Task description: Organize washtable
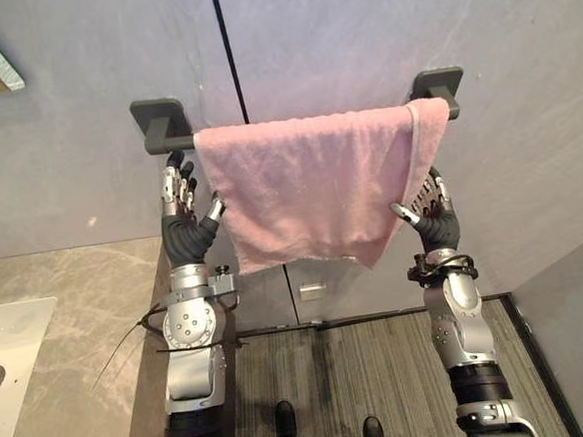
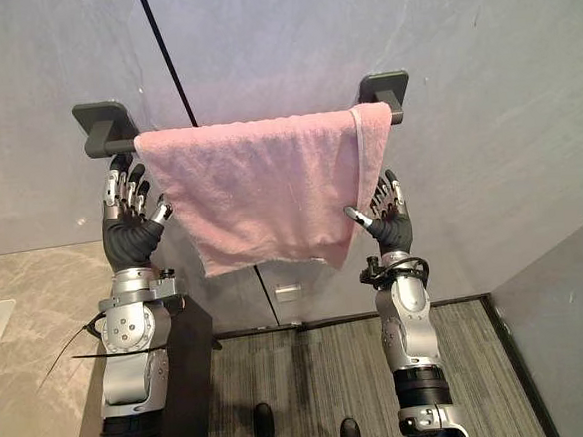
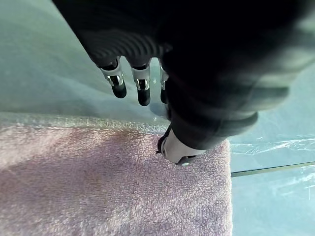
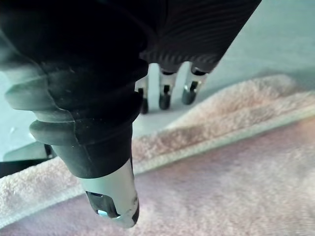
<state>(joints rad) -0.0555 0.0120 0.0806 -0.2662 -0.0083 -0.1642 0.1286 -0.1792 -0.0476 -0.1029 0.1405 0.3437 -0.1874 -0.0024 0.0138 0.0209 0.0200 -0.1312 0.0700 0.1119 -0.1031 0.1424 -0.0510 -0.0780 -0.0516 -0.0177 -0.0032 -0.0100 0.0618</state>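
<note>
1 towel hung over bar on wall; long axis ran level along bar, hems pointing down. Left hand and right hand sat at its side edges, fingers straight, thumbs spread, seemingly clamping nothing. Advised: draw both edges outward evenly, levelling hem.

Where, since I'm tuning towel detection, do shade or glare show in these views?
Left wrist view: soft shade lies across the pink towel, its top hem brighter; bright glints streak the wall. Right wrist view: towel softly lit, no glare. Left eye view: purplish shade patches on the towel, no glare.
</note>
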